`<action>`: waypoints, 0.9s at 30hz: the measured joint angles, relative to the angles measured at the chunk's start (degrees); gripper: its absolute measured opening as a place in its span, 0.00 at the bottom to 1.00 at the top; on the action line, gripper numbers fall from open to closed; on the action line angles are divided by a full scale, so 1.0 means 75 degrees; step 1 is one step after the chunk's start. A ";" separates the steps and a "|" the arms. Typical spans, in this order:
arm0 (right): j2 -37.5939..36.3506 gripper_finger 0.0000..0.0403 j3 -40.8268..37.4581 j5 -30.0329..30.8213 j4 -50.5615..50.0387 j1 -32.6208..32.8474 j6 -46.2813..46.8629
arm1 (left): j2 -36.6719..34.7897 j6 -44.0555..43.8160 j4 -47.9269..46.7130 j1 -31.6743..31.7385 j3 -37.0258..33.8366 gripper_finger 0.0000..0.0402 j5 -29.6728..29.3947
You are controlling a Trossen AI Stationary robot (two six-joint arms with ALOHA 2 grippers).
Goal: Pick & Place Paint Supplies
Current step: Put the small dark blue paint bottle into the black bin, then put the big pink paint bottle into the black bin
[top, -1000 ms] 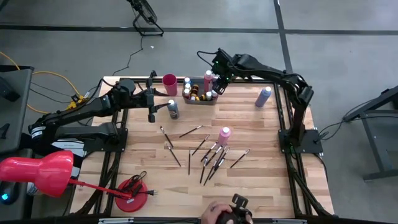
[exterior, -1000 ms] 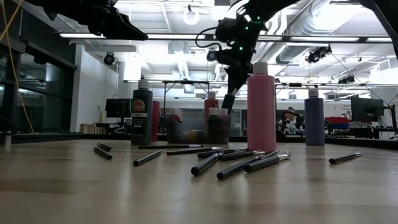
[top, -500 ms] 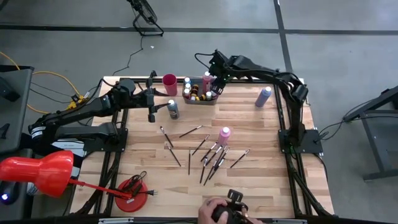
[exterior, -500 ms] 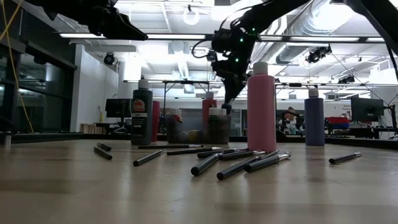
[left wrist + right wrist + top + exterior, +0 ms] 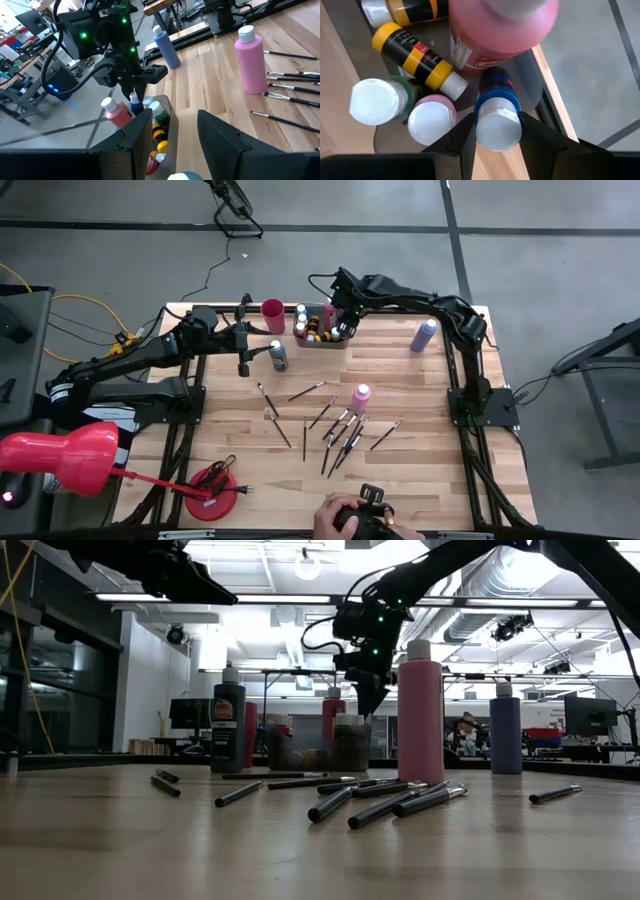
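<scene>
**Desk:** What is the right hand (image 5: 334, 313) doing over the grey tray (image 5: 334, 342)?

**Photographer:** It hangs above the tray's far end, fingers clamped on the cap of a small blue bottle (image 5: 496, 107). In the right wrist view the bottle sits low among the others, at the tray's edge beside a big red-pink bottle (image 5: 500, 30). By my reading it is being set down, not lifted.

**Desk:** What is already in the tray?

**Photographer:** A yellow-and-black bottle (image 5: 417, 59) lying on its side, a white-capped green one (image 5: 379, 101) and a pink one (image 5: 432, 116) standing. The tray looks well filled at that end.

**Desk:** And what remains on the bench (image 5: 420, 465)?

**Photographer:** Plenty. A tall pink bottle (image 5: 360, 396) stands mid-bench, a lavender bottle (image 5: 424, 334) sits well apart near the right edge, and a dark bottle (image 5: 279, 356) stands just left of the tray. The paintbrushes (image 5: 338, 430) lie scattered around the pink bottle, none of them in the pink cup (image 5: 272, 314) as far as I can see.

**Desk:** The left arm?

**Photographer:** Waiting. The left hand (image 5: 244, 343) hovers near the dark bottle, fingers apart and empty in its wrist view.

**Desk:** So how far along?

**Photographer:** Well past midway on bottles, I judge; brushes not yet begun.
</scene>
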 joint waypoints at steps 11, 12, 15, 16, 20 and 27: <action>0.0067 0.36 0.0000 0.0026 -0.0028 -0.0003 -0.0013 | 0.0000 -0.0001 -0.0001 0.0000 0.0000 0.38 0.0000; 0.0067 0.37 0.0000 0.0026 -0.0036 -0.0003 -0.0013 | -0.0001 -0.0001 -0.0001 0.0003 0.0000 0.38 0.0000; 0.0040 0.41 -0.0002 -0.0047 -0.0051 -0.0004 -0.0013 | -0.0003 0.0002 -0.0001 0.0000 0.0000 0.38 -0.0003; 0.0011 0.43 -0.0004 -0.0054 -0.0058 -0.0003 -0.0011 | 0.0000 0.0000 -0.0001 0.0000 0.0000 0.38 -0.0003; -0.0184 0.52 -0.0006 -0.0208 -0.0158 0.0000 0.0063 | 0.0000 0.0000 -0.0001 0.0000 0.0000 0.38 0.0000; -0.0790 0.63 -0.0006 -0.0227 -0.0566 0.0003 0.0057 | 0.0000 0.0001 -0.0002 0.0000 0.0000 0.38 0.0000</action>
